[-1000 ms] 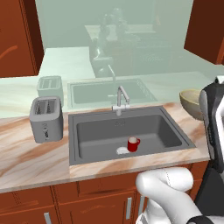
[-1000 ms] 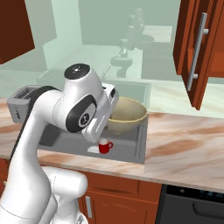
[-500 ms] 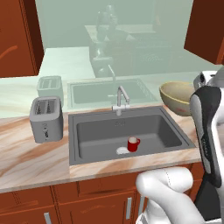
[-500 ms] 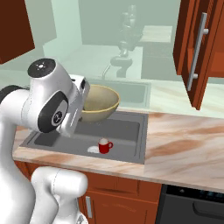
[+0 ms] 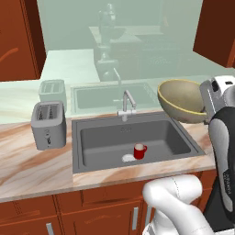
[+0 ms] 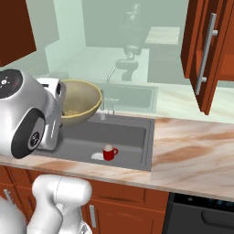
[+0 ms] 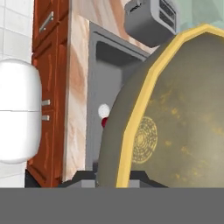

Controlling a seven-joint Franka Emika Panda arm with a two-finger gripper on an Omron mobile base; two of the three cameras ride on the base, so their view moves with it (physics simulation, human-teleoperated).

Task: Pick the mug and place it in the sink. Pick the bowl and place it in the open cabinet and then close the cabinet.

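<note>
Bowl [image 5: 181,100] is held aloft, tipped on its side, above the sink. Olive-tan, thin yellow rim; a faint ringed mark shows inside in the hand view. The end effector [image 7: 111,177] is pinched nearly closed on the bowl's rim, which passes between the tips. The open cabinet [image 6: 208,50] lies up and to the robot's right of the bowl, well apart. Mug [image 6: 109,152] already stands upright in the sink, beside the drain.

Red mug [image 5: 139,151] upright in sink [image 5: 101,140], bowl [image 5: 180,100] tilted, aloft
</note>
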